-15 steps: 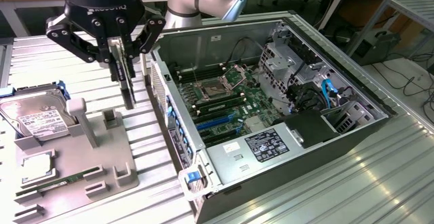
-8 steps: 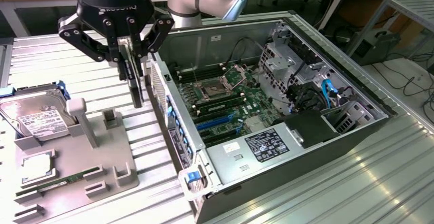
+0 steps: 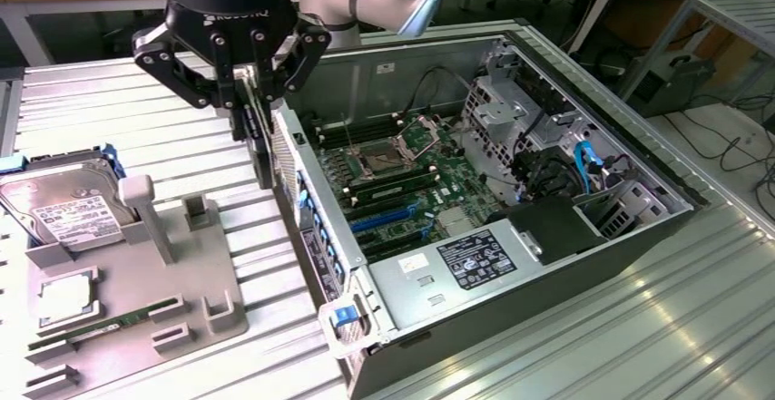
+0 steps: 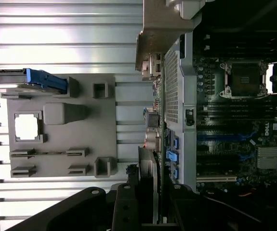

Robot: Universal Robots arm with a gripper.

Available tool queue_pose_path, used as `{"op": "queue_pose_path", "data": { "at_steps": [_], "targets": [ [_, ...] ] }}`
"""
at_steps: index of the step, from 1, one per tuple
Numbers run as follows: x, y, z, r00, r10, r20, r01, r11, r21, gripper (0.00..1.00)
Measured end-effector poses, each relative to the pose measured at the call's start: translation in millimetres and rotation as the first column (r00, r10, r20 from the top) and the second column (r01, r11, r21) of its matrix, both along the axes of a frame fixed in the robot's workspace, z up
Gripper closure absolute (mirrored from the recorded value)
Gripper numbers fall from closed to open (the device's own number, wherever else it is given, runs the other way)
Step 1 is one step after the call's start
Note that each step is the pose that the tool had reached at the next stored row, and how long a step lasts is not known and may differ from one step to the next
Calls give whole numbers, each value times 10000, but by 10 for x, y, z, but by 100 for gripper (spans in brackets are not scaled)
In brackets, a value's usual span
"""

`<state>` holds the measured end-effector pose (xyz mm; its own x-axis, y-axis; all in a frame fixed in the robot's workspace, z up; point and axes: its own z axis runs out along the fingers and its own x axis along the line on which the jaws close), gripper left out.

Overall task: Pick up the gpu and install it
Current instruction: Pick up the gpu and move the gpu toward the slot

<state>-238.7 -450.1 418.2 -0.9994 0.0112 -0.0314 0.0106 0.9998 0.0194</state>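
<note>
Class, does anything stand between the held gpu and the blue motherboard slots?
Yes. The gpu, clamped in the gripper, hangs upright, seemingly just outside the case's perforated wall. That wall lies between it and the blue slots. Nothing visible covers the slots themselves.

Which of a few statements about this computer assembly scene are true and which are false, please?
1. The gripper holds the gpu upright. True.
2. The hard drive lies inside the computer case. False: it rests on the grey holder beside the case.
3. The case is open, exposing the motherboard. True.
4. The gpu is seated in a motherboard slot. False: it hangs in the gripper near the case's rear panel.
</note>
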Motion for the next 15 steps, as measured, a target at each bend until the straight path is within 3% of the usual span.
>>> {"op": "queue_pose_path", "data": {
  "at_steps": [15],
  "targets": [
    [374,0,-13,10000,0,3,0,10000,-1,72]
  ]
}}
